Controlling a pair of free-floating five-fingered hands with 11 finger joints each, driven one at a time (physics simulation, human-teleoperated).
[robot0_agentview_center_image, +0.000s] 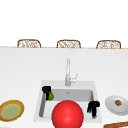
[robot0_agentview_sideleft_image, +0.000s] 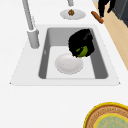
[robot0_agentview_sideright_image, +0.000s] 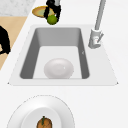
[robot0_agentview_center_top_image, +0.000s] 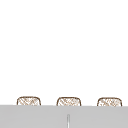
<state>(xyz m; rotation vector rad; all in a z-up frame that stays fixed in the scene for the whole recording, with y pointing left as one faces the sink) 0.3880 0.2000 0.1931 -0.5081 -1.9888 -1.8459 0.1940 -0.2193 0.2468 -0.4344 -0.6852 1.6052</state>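
Observation:
My left hand (robot0_agentview_center_image: 46, 90) hangs over the left end of the sink (robot0_agentview_center_image: 41, 86), shut on a small green fruit (robot0_agentview_center_image: 51, 96). The left side view has this hand (robot0_agentview_sideleft_image: 81, 41) above the basin with the fruit (robot0_agentview_sideleft_image: 82, 51) under its curled fingers. From the right side the same hand (robot0_agentview_sideright_image: 53, 7) and fruit (robot0_agentview_sideright_image: 52, 19) sit at the sink's far end. A white bowl (robot0_agentview_sideleft_image: 68, 63) lies on the sink floor, below and apart from the fruit. My right hand (robot0_agentview_center_image: 93, 106) hovers at the sink's front right corner, fingers relaxed downward, holding nothing.
A large red ball (robot0_agentview_center_image: 67, 114) covers the sink's front middle. The faucet (robot0_agentview_center_image: 68, 72) stands behind the basin. A yellow-rimmed plate (robot0_agentview_center_image: 11, 110) lies on the left counter. A white plate (robot0_agentview_center_image: 113, 108) with a brown item (robot0_agentview_center_image: 118, 102) and a brown stick (robot0_agentview_center_image: 116, 125) lie on the right.

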